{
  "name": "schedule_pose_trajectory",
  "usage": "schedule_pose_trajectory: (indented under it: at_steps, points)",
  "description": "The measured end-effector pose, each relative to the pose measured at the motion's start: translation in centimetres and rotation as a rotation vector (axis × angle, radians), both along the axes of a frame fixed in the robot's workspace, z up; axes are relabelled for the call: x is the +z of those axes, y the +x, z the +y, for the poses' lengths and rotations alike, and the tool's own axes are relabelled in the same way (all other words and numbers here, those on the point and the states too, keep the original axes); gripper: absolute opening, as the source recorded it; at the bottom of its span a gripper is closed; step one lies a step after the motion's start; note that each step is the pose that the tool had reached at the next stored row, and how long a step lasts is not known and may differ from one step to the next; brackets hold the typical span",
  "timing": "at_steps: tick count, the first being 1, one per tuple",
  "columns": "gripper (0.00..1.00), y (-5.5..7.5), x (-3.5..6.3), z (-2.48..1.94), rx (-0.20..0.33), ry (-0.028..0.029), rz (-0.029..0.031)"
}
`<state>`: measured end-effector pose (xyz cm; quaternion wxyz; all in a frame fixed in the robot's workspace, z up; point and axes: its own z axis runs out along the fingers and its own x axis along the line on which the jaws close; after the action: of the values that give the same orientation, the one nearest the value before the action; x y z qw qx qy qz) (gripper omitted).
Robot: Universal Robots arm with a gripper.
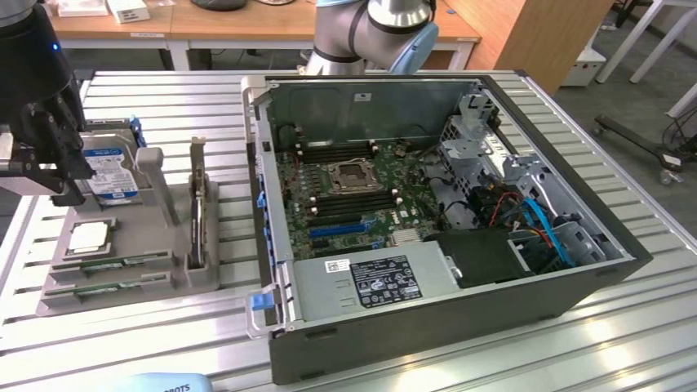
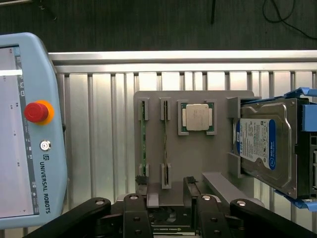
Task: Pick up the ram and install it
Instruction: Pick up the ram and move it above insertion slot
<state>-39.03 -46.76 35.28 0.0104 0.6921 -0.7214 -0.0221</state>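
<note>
The jaws hang spread over the near end of the tray (image 2: 198, 158), nothing between them, and the gap lines up with the ram (image 2: 165, 141), so this reads as the approach to a pick and not yet a grip. The ram stands on its long edge in a slot of the tray, just beside the CPU (image 2: 197, 118), probably so that its top edge is free to be pinched from above. A 2nd stick (image 2: 142, 144) sits the same way in the next slot. The tray works as a parts holder with a fitted pocket for each item: the CPU lies flat in a square recess, the drive (image 2: 267, 148) leans in a bracket, and a card (image 1: 197, 208) stands upright in a groove. The tray rests on the slatted worktop (image 2: 99, 124), with a pendant (image 2: 25, 148) lying at its edge. Beside the tray, on the exterior view's right, the case (image 1: 436, 327) lies on its side with the panel off, so the board (image 1: 360, 204) faces up and can be reached from above. The long slots flanking the socket (image 1: 351, 174) look bare.
</note>
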Motion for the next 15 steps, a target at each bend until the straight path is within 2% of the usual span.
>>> schedule_pose_trajectory:
  at_steps: [15]
  points:
    - [0.41, 0.0, -0.53, 0.0, 0.0, 0.0, 0.0]
